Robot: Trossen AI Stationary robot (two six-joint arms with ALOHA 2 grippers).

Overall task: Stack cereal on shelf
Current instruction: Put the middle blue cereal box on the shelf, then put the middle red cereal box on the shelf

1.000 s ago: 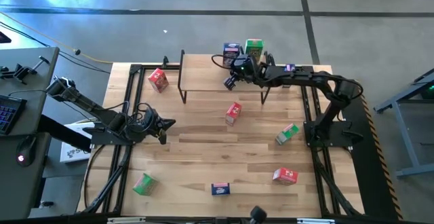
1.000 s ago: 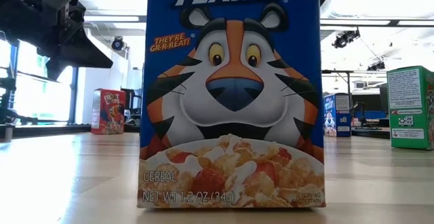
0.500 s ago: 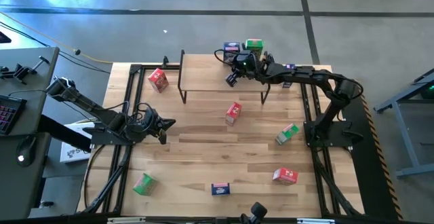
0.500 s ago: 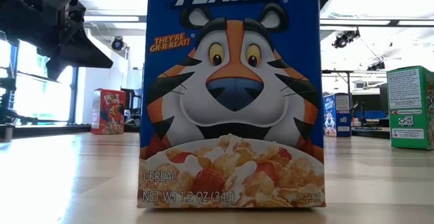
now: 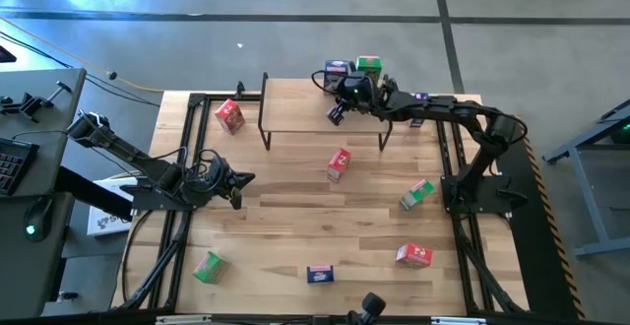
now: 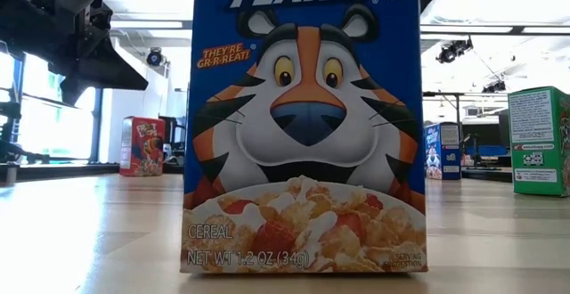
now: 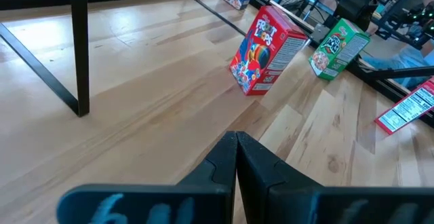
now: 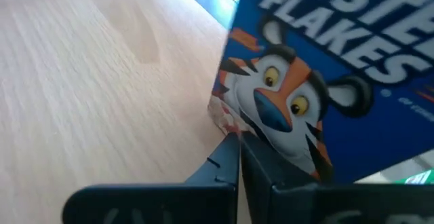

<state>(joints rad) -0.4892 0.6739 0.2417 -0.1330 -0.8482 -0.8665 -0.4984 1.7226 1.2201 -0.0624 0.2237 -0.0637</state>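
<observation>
While upright, blue cereal box [image 8: 319,81] face-on.

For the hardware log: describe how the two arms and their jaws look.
Both arms are dark, slim and jointed. The left arm carries loose black cables looped near its wrist, and the right arm bends at a rounded elbow. The left gripper and the right gripper each show two flat, wedge-shaped black jaws, with a blue blurred marking on the body behind them.

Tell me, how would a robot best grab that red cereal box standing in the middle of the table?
Probably from above: the red box stands alone on the tabletop, slightly tilted, with open space all round. Fingers should close across its two broad printed faces, the narrow way, near the top.
</observation>
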